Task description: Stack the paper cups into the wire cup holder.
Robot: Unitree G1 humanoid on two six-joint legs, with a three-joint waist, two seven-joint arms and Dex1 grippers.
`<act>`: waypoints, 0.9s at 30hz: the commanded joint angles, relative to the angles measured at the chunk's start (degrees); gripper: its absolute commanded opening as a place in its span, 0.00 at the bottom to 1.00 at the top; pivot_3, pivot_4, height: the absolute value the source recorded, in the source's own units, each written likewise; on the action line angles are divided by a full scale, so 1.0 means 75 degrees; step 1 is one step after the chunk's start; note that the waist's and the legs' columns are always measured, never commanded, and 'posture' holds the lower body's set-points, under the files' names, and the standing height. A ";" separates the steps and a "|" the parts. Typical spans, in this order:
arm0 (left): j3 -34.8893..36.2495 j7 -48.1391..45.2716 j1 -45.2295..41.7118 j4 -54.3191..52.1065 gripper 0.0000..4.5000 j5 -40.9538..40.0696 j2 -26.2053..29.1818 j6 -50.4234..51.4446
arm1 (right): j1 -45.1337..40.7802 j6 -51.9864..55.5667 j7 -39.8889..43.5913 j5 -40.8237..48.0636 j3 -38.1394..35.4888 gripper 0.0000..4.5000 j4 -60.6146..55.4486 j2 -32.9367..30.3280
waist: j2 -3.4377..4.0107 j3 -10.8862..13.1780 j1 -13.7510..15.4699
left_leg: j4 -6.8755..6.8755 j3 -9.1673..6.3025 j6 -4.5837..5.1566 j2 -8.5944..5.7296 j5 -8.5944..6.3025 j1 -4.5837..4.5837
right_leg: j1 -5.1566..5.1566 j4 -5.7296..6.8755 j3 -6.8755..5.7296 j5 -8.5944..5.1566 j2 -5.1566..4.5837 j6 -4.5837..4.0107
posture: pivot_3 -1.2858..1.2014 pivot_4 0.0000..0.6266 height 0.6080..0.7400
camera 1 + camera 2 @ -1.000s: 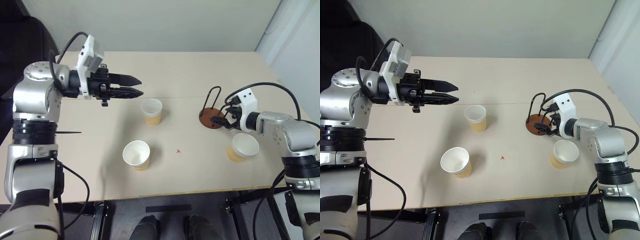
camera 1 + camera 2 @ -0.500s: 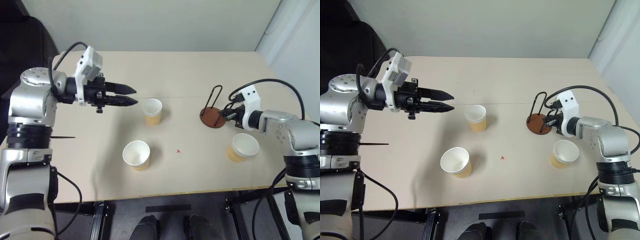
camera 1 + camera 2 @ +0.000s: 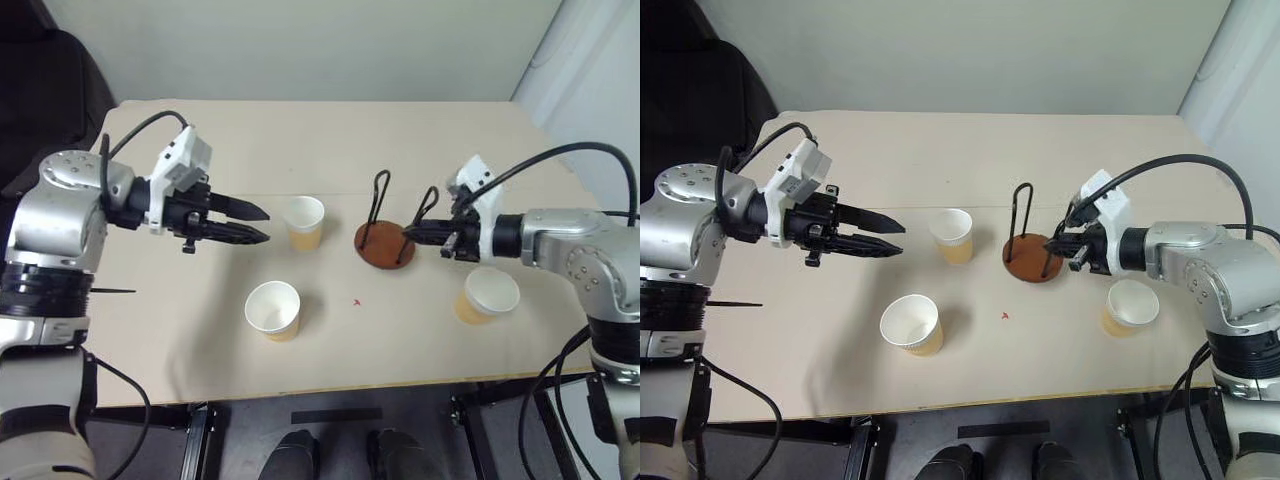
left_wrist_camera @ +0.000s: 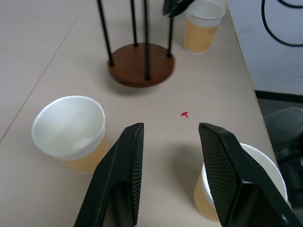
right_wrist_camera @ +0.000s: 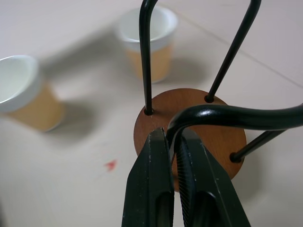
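Paper cups number three, all upright on the surface and none in the holder yet: one (image 3: 303, 221) near the centre, one (image 3: 273, 309) at about 7 o'clock from it toward the near edge, and one (image 3: 484, 295) off at 4 o'clock near the right arm. Wire cup holder (image 3: 385, 243) hangs just right of the centre cup, at its 3 o'clock, its brown disc lifted off the surface and both black loops upright.

Right end effector (image 5: 173, 156) has its fingers pressed together on the side of the nearer wire loop, pinching the wire itself. Gripping the loop is probably the handiest way to shift the holder, since the disc is too flat to grasp; the holder is now being carried between the cups, likely so that either arm can reach it.

Left end effector (image 4: 170, 156) hovers above the surface at 9 o'clock from the centre cup, fingers partly spread and empty, aimed between the two left cups, seemingly ready to take one.
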 commanded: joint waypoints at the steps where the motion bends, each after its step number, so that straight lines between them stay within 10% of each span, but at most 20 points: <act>1: -0.0043 -0.0308 -0.0012 -0.0327 0.44 -0.0377 0.0370 0.0058 | -0.0186 0.0127 0.0341 0.0450 -0.0005 0.00 -0.0568 -0.0235 | 0.0000 0.0000 0.0000 | 0.0000 0.0000 0.0000 0.0000 0.0000 -0.0001 | -0.0001 0.0002 0.0000 0.0000 0.0000 0.0000 | 0.52 0.24 1.00; 27: -0.0175 -0.0303 0.0297 -0.1055 0.44 -0.1048 0.1029 0.0288 | 0.0149 -0.0688 0.0251 -0.0026 0.1330 0.00 -0.0761 0.0004 | 0.0000 0.0000 -0.0018 | 0.0002 -0.0001 0.0000 0.0001 0.0000 -0.0002 | -0.0009 0.0010 0.0000 0.0000 -0.0001 -0.0001 | 0.52 0.24 1.00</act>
